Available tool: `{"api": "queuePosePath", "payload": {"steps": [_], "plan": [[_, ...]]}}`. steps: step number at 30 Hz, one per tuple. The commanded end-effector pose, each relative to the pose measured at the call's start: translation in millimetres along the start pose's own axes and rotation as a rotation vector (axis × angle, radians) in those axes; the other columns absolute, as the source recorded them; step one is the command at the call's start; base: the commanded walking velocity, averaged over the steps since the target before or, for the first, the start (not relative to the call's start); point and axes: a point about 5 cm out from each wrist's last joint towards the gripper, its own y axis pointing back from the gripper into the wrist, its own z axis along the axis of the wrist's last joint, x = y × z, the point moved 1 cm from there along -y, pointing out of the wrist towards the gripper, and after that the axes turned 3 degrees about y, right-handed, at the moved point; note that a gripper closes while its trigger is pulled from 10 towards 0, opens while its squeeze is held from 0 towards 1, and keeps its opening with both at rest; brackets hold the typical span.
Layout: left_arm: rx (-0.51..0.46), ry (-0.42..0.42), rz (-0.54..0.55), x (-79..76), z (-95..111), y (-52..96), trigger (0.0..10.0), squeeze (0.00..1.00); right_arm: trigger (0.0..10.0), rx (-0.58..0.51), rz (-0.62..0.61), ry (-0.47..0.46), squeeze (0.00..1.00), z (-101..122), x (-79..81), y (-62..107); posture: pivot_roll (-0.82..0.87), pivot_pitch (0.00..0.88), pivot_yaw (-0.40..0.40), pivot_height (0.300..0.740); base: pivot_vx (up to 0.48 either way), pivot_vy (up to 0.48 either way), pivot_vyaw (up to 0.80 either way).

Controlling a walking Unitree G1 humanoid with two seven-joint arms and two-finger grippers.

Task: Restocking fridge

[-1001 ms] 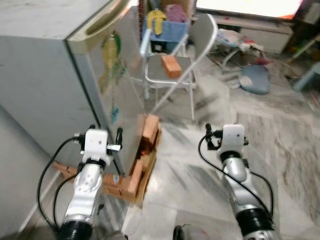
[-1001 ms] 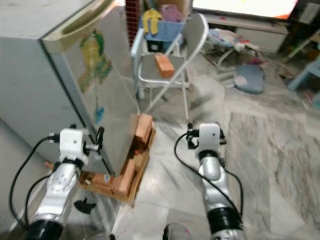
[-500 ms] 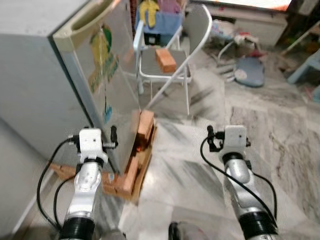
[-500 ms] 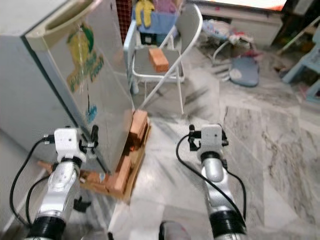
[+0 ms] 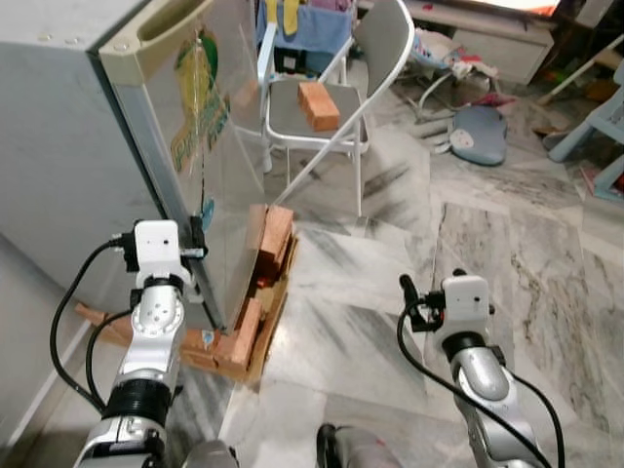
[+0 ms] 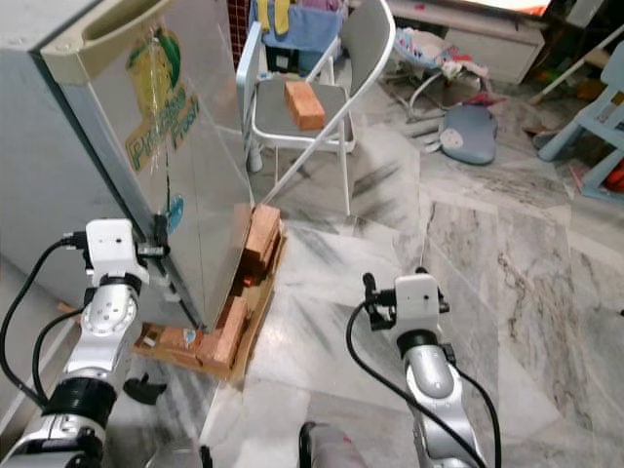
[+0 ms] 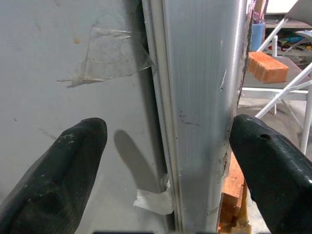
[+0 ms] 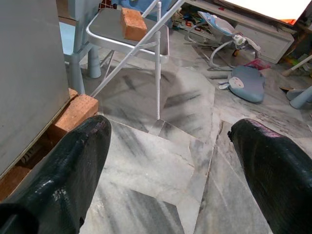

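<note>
A tall grey fridge (image 5: 88, 146) is seen at ten o'clock, standing upright with its long axis vertical, its closed door facing about three o'clock toward a marble floor (image 5: 370, 322). It is raised on a wooden pallet (image 5: 249, 341) packed with bricks (image 5: 271, 239). At twelve o'clock a folding chair (image 5: 336, 102) carries one loose brick (image 5: 319, 104). The left hand (image 7: 165, 151) is spread wide, its fingers (image 7: 53, 175) straddling the door's edge without touching. The right hand (image 8: 170, 161) is spread wide and empty above the floor. A slip is judged likely if the smooth edge is pinched shallowly; a hard pull could rock the propped fridge.
</note>
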Motion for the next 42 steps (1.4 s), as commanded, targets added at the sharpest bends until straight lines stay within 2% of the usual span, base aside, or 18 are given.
{"api": "queuePosePath", "payload": {"steps": [1,4,6,8,13,16,17,22,25,27,29,30,31,32,34,37,40,42], "plan": [[-0.007,0.018,-0.008,-0.6,3.2,-5.4,10.0,0.0,10.0,-0.001,0.003,-0.002,0.0,4.1,-2.6,-0.9,0.01,0.12,-0.062,0.74,0.0,0.0,0.0],[-0.017,0.047,-0.091,-11.7,7.5,-8.8,10.0,0.0,10.0,0.004,0.015,-0.002,0.0,5.0,-1.1,-1.8,0.01,0.118,-0.065,0.74,0.0,0.0,0.0],[-0.022,0.061,-0.191,-27.4,10.8,-9.2,10.0,0.0,10.0,0.011,0.027,0.0,0.0,5.8,-0.3,-3.0,0.01,0.114,-0.066,0.74,0.0,0.0,0.0],[-0.022,0.064,-0.236,-35.1,11.6,-7.7,10.0,0.0,10.0,0.016,0.029,0.002,0.0,5.6,-0.6,-4.1,0.01,0.111,-0.064,0.74,0.0,0.0,0.0],[-0.021,0.069,-0.268,-40.9,10.9,-6.1,10.0,0.0,10.0,0.023,0.025,-0.001,0.0,5.0,-1.0,-6.5,0.02,0.105,-0.063,0.74,0.0,0.0,0.0],[-0.03,0.075,-0.319,-49.3,12.2,-4.5,10.0,0.0,10.0,0.038,0.025,-0.001,0.0,2.5,-1.4,-6.6,0.02,0.099,-0.069,0.74,0.0,0.0,0.0],[-0.04,0.083,-0.371,-57.1,15.5,-2.2,10.0,0.0,10.0,0.047,0.027,0.001,0.0,0.7,-1.1,-6.8,0.03,0.097,-0.073,0.74,0.0,0.0,0.0],[-0.06,0.061,-0.453,-69.0,20.0,2.4,10.0,0.0,10.0,0.067,0.03,-0.002,0.0,-4.7,2.0,-8.3,0.05,0.094,-0.077,0.74,0.0,0.0,0.0],[-0.047,0.083,-0.496,-74.8,20.5,4.5,10.0,0.0,10.0,0.073,0.03,-0.016,0.0,-5.9,6.1,-9.5,0.05,0.091,-0.073,0.74,0.0,0.0,0.0],[-0.083,0.054,-0.673,-98.8,32.7,16.7,10.0,0.0,10.0,0.073,0.038,-0.027,0.0,-5.4,10.1,-10.5,0.05,0.08,-0.062,0.74,0.0,0.0,0.0],[-0.13,-0.012,-0.848,-120.8,42.0,33.5,10.0,0.0,10.0,0.076,0.035,-0.03,0.0,-6.3,10.0,-10.7,0.06,0.074,-0.059,0.74,0.0,0.0,0.0],[-0.14,-0.027,-0.981,-138.5,47.1,49.7,10.0,0.0,10.0,0.084,0.023,-0.045,0.0,-8.2,8.8,-11.9,0.06,0.064,-0.052,0.74,0.0,0.0,0.0],[-0.14,-0.027,-0.981,-138.5,47.1,49.7,10.0,0.0,10.0,0.084,0.023,-0.045,0.0,-8.2,8.8,-11.9,0.06,0.064,-0.052,0.74,0.0,0.0,0.0],[-0.117,0.009,-1.066,-147.4,48.8,60.1,10.0,0.0,10.0,0.09,0.017,-0.053,0.0,-9.3,8.6,-13.7,0.06,0.058,-0.047,0.74,0.0,0.0,0.0],[-0.098,0.043,-1.128,-152.8,50.3,67.6,10.0,0.0,10.0,0.089,0.013,-0.053,0.0,-9.4,8.8,-16.3,0.07,0.053,-0.043,0.74,0.0,0.0,0.0],[-0.092,0.072,-1.123,-153.1,50.2,68.5,10.0,0.0,10.0,0.085,0.009,-0.055,0.0,-8.5,10.4,-19.5,0.07,0.048,-0.04,0.74,0.0,0.0,0.0],[-0.064,0.005,-0.984,-134.2,36.9,53.7,10.0,0.0,10.0,0.084,0.01,-0.055,0.0,-8.2,13.9,-20.8,0.07,0.047,-0.038,0.74,0.0,0.0,0.0],[-0.056,-0.004,-0.842,-112.9,33.8,42.6,10.0,0.0,10.0,0.085,0.009,-0.057,0.0,-9.3,15.2,-21.1,0.08,0.045,-0.036,0.74,0.0,0.0,0.0]]}}
